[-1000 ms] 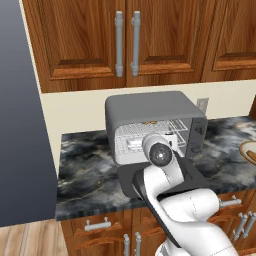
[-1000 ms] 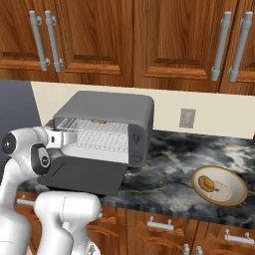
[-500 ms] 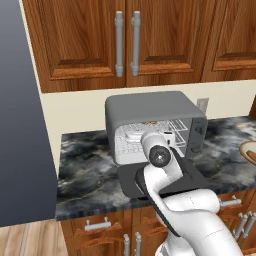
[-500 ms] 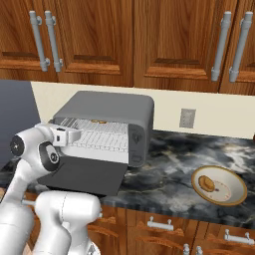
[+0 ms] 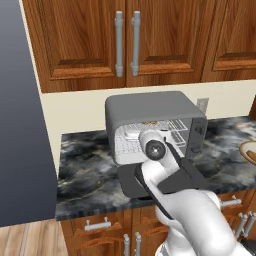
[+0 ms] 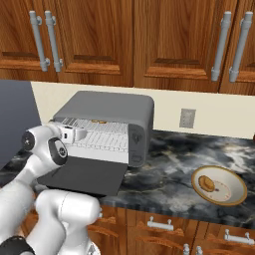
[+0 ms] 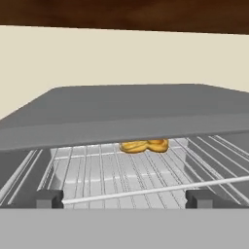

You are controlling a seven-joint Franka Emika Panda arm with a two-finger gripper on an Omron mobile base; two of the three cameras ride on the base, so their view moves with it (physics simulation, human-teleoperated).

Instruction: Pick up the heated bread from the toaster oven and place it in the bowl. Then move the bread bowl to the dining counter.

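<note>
**Hand edges farther in at the open toaster oven**

Since a second ago the arm has edged slightly forward, so the hand now sits a little farther in at the mouth of the toaster oven.

Left base view: the toaster oven (image 5: 155, 125) stands on the marbled desk (image 5: 85, 165) under the wooden cabinets (image 5: 125, 40), its door (image 5: 165, 177) dropped flat. The arm's wrist covers the middle of the opening. A sliver of the bowl (image 5: 249, 151) shows at the right edge.

Right base view: the hand (image 6: 79, 134) is level with the wire rack (image 6: 102, 139), at the left of the opening. A speck of bread (image 6: 98, 121) lies at the back of the rack. The bowl (image 6: 219, 185) sits well apart on the desk to the right, with a small brown piece (image 6: 206, 184) in it.

Hand view: the bread (image 7: 144, 145) rests far back on the rack (image 7: 121, 175), under the oven roof. The two fingertips (image 7: 48, 198) stand spread wide at the rack's front edge, released, holding nothing.
</note>
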